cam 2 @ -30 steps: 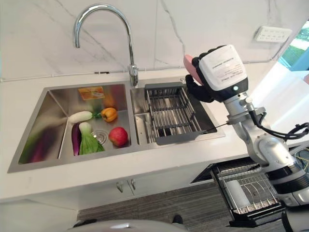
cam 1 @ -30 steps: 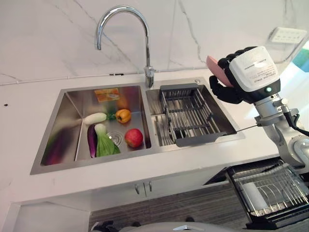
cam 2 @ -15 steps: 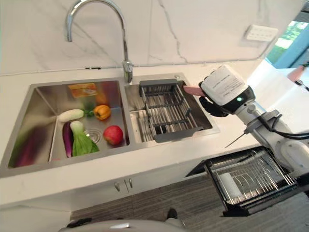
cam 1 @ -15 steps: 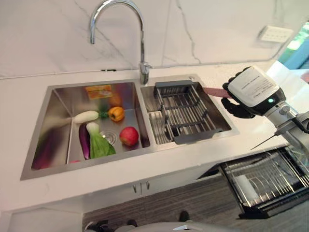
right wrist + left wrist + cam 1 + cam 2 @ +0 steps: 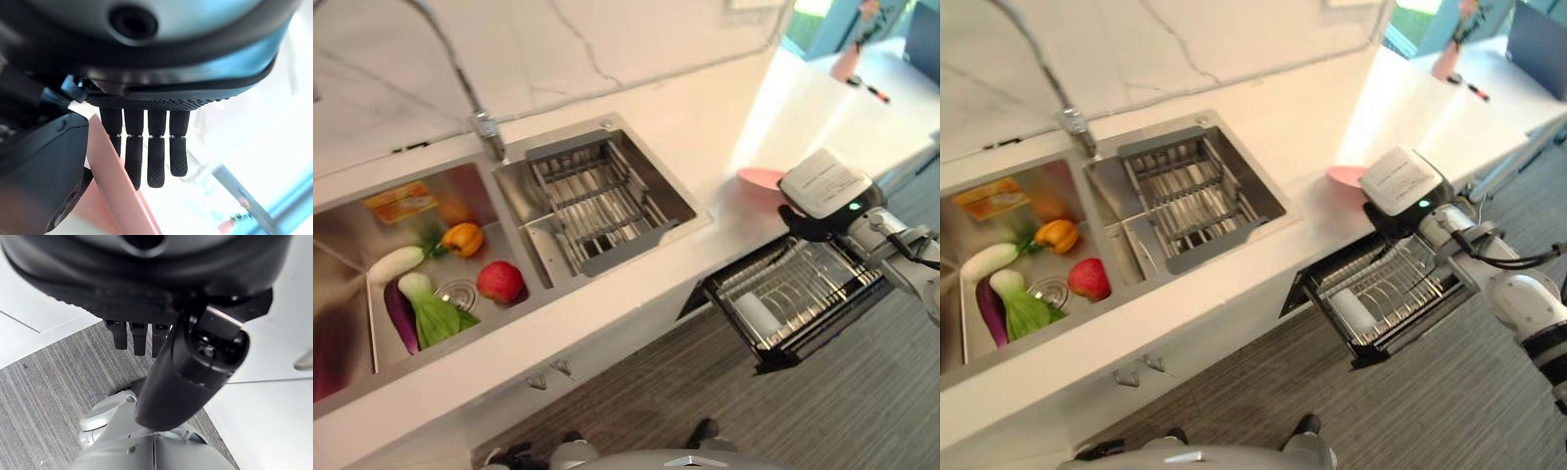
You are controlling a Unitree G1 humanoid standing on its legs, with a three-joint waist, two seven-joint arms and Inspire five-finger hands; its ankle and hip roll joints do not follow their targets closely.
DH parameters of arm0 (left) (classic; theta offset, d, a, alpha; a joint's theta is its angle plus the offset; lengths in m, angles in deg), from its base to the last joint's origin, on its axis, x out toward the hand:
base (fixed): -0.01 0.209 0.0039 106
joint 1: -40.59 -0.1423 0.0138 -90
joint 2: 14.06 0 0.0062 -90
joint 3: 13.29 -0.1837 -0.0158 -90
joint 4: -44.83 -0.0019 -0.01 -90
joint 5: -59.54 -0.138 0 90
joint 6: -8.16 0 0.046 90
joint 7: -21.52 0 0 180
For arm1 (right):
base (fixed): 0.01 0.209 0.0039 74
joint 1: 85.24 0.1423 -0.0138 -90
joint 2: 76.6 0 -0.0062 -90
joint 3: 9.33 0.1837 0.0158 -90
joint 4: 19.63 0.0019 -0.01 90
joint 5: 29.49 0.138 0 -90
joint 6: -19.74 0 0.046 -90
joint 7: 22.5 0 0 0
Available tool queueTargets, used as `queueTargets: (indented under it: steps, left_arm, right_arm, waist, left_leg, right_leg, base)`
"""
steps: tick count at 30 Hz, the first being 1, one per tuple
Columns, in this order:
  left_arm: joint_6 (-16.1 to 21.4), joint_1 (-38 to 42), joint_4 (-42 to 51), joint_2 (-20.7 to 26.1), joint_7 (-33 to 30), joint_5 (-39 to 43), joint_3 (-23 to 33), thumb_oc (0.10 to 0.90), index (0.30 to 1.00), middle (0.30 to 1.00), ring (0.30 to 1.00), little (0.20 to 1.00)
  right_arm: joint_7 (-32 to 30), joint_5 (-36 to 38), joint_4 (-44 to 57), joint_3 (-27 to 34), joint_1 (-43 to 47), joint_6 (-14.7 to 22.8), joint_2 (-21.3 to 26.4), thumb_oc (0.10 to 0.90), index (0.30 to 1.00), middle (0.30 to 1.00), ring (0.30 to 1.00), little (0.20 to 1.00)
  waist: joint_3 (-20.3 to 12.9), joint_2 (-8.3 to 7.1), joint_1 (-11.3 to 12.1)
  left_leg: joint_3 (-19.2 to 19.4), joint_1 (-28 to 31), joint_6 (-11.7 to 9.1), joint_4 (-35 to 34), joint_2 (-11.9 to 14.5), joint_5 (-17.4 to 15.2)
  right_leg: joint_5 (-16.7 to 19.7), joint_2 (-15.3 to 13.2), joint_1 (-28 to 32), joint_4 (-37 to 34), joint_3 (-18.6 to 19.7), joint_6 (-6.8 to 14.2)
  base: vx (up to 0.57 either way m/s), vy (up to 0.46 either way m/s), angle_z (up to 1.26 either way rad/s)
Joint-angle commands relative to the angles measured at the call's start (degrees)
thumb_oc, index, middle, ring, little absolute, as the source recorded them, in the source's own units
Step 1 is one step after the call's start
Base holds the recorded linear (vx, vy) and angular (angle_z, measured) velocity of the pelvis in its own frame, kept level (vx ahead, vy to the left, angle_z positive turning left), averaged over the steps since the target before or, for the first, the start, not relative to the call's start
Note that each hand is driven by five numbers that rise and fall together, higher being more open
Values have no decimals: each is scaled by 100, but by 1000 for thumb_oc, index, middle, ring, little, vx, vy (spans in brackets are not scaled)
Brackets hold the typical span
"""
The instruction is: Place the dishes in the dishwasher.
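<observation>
A pink plate (image 5: 759, 178) is pinched edge-on in my right hand (image 5: 806, 217), thumb on one face and fingers (image 5: 155, 156) on the other. Plate (image 5: 115, 191) and hand hover at the counter's front edge, just above the pulled-out dishwasher rack (image 5: 822, 284), a dark wire basket below counter level. A white cup-like item (image 5: 760, 315) lies in the rack's near corner. My left hand (image 5: 188, 367) hangs idle over the grey striped floor, fingers relaxed and holding nothing.
A double steel sink (image 5: 524, 230) lies to the left. A dark wire drainer (image 5: 592, 201) sits in its right basin. The left basin holds an apple (image 5: 501, 281), a yellow pepper (image 5: 463, 238), greens and an aubergine. White counter (image 5: 724, 108) stretches behind the hand.
The camera has swung towards the right. My right hand has carried the pink plate from beside the sink's drainer out and down to the counter edge above the dishwasher rack.
</observation>
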Motion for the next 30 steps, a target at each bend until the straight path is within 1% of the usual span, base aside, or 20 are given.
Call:
queueTargets:
  steps: [1, 2, 4, 5, 6, 7, 8, 10, 11, 12, 15, 21, 24, 28, 29, 30]
  left_arm:
    - [157, 181, -68, -158, 75, 193, -252, 800, 900, 900, 900, 900]
    - [164, 150, -43, -230, 68, 212, -263, 800, 900, 900, 900, 900]
    - [186, 126, -19, -316, 65, 321, -288, 800, 900, 900, 900, 900]
    - [187, 123, -18, -321, 64, 325, -291, 800, 900, 900, 900, 900]
    - [191, 114, -5, -409, 74, 336, -392, 800, 900, 900, 900, 900]
    - [191, 112, -4, -414, 73, 337, -393, 800, 900, 900, 900, 900]
    - [192, 123, -10, -514, 78, 335, -463, 800, 900, 900, 900, 900]
    - [191, 108, 4, -572, 94, 299, -526, 800, 900, 900, 900, 900]
    - [192, 105, 3, -573, 94, 297, -526, 800, 900, 900, 900, 900]
    - [182, 90, -24, -607, 113, 240, -556, 800, 900, 900, 900, 900]
    - [188, 63, -24, -649, 134, 171, -595, 800, 900, 900, 900, 900]
    - [211, 2, -40, -706, 146, 37, -658, 800, 900, 900, 900, 900]
    - [222, -32, -17, -724, 154, 57, -695, 800, 900, 900, 900, 900]
    - [232, -77, 34, -711, 148, 113, -743, 800, 900, 900, 900, 900]
    - [234, -93, 17, -698, 142, 125, -750, 800, 900, 900, 900, 900]
    - [234, -93, 17, -697, 143, 125, -749, 800, 900, 900, 900, 900]
  right_arm:
    - [-376, 122, 307, 730, 389, -708, -125, 400, 300, 300, 300, 300]
    - [-389, 112, 373, 732, 375, -680, -95, 400, 300, 300, 300, 300]
    - [-426, 175, 429, 784, 335, -645, -66, 400, 300, 300, 300, 300]
    - [-427, 177, 429, 784, 331, -643, -60, 400, 300, 300, 300, 300]
    - [-451, 213, 442, 750, 376, -612, -57, 400, 300, 300, 300, 300]
    - [-450, 215, 443, 747, 378, -610, -52, 400, 300, 300, 300, 300]
    - [-493, 242, 444, 739, 397, -608, -57, 400, 300, 300, 300, 300]
    - [-510, 291, 449, 701, 407, -559, -113, 400, 300, 300, 300, 300]
    - [-511, 291, 447, 697, 408, -558, -113, 400, 300, 300, 300, 300]
    - [-504, 302, 446, 648, 370, -505, -176, 400, 300, 300, 300, 300]
    - [-510, 292, 434, 596, 299, -445, -254, 400, 300, 300, 300, 300]
    - [-441, 176, 160, 158, 156, -300, -571, 400, 300, 300, 300, 300]
    - [-439, 84, -170, 4, 100, -356, -674, 400, 300, 300, 300, 300]
    - [-468, 122, -572, -6, 69, -494, -740, 400, 300, 300, 300, 300]
    - [-461, 133, -889, -4, 6, -575, -807, 400, 300, 300, 300, 300]
    - [-464, 133, -894, -8, 11, -575, -809, 400, 300, 300, 300, 300]
  waist:
    - [-449, -355, 282]
    - [-520, -315, 291]
    - [-548, -227, 237]
    - [-550, -215, 235]
    - [-559, -139, 187]
    - [-560, -129, 182]
    - [-551, -47, 139]
    - [-559, 29, 122]
    - [-562, 32, 120]
    - [-560, 84, 115]
    - [-564, 137, 109]
    - [-576, 217, 146]
    - [-560, 225, 155]
    - [-535, 235, 151]
    - [-519, 243, 152]
    - [-519, 242, 151]
  left_leg:
    - [-148, -120, 212, -499, -520, -387]
    - [-81, -89, 129, -494, -416, -322]
    - [-45, -86, 5, -490, -241, -188]
    - [-50, -87, -7, -490, -226, -181]
    - [-43, -105, -109, -491, -92, -83]
    - [-49, -107, -117, -492, -81, -78]
    - [-47, -126, -203, -492, 40, 24]
    - [-61, -148, -266, -495, 122, 89]
    - [-64, -150, -272, -495, 129, 92]
    - [-63, -151, -320, -500, 194, 145]
    - [-57, -151, -354, -503, 249, 179]
    - [-85, -138, -375, -520, 262, 176]
    - [-113, -157, -365, -523, 230, 149]
    - [-138, -187, -354, -523, 186, 120]
    - [-160, -197, -337, -523, 155, 90]
    - [-160, -198, -337, -523, 154, 90]
  right_leg:
    - [-298, -346, 486, 145, 401, 792]
    - [-366, -179, 624, -153, 382, 764]
    - [-432, 20, 718, -371, 386, 678]
    - [-428, 39, 728, -388, 378, 667]
    - [-499, 200, 798, -546, 347, 592]
    - [-497, 213, 805, -557, 338, 583]
    - [-589, 313, 836, -618, 301, 529]
    - [-670, 395, 851, -645, 270, 481]
    - [-673, 402, 852, -645, 267, 476]
    - [-721, 464, 871, -654, 234, 435]
    - [-759, 498, 885, -654, 186, 406]
    - [-786, 511, 903, -654, 125, 386]
    - [-761, 484, 896, -654, 91, 398]
    - [-729, 458, 879, -654, 67, 417]
    - [-708, 433, 866, -654, 58, 430]
    - [-708, 432, 866, -654, 58, 431]
  base:
    - [104, -415, -43]
    - [87, -370, -44]
    - [44, -262, -47]
    - [17, -216, -37]
    - [9, -144, -16]
    - [10, -264, 10]
    - [-2, -170, 14]
    - [6, -144, 15]
    - [13, -111, 17]
    - [4, -71, 18]
    - [13, -60, 15]
    - [4, -3, 4]
    - [-2, 28, 8]
    - [-11, 32, 13]
    - [-3, 23, 9]
    - [-10, 38, 6]
